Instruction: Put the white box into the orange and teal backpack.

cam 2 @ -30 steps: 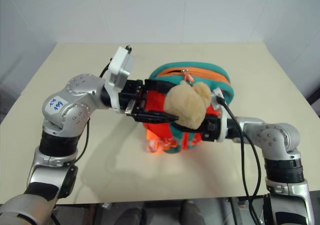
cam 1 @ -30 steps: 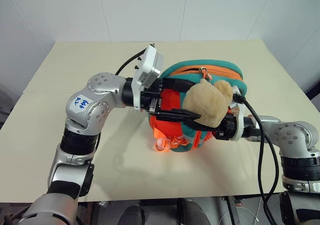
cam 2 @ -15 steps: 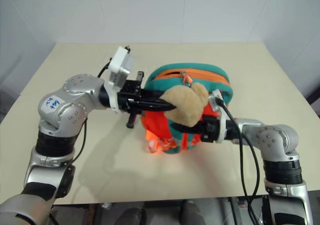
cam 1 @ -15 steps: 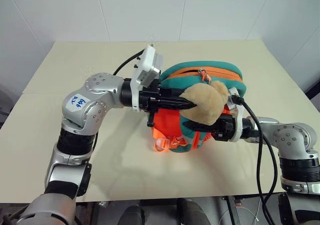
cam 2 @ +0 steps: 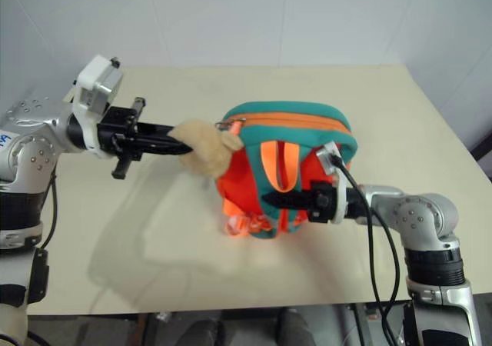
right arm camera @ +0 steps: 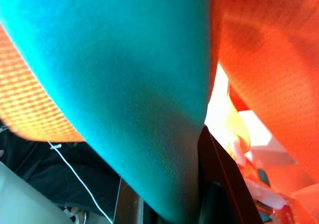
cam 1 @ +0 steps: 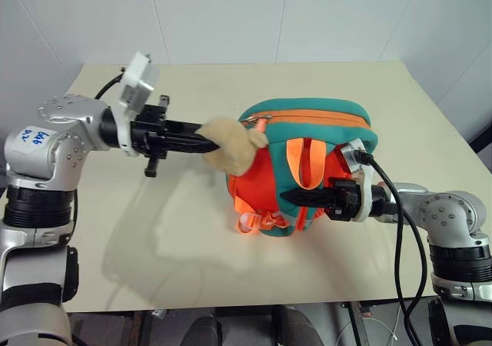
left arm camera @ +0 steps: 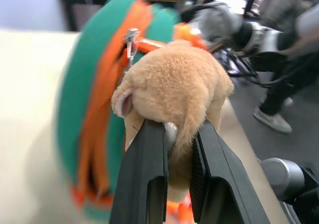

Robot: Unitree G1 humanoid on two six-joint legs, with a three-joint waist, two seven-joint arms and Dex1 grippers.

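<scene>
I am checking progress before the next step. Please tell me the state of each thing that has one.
orange and teal backpack: upright on the table, zipper partly open.
plush toy: pinched, held out to the backpack's side.
left gripper: shut on the plush toy.
right gripper: shut on a teal strap.

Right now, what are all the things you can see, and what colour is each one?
backpack: one, orange with teal trim and straps, standing on the middle of the table.
plush toy: one, tan, attached to the backpack near its zip, pulled out toward the robot's left.
table: one, cream, under everything.
wall: white, behind the table.
left gripper: one, black fingers, shut on the plush toy.
right gripper: one, black fingers, shut on a teal strap at the backpack's front.
</scene>
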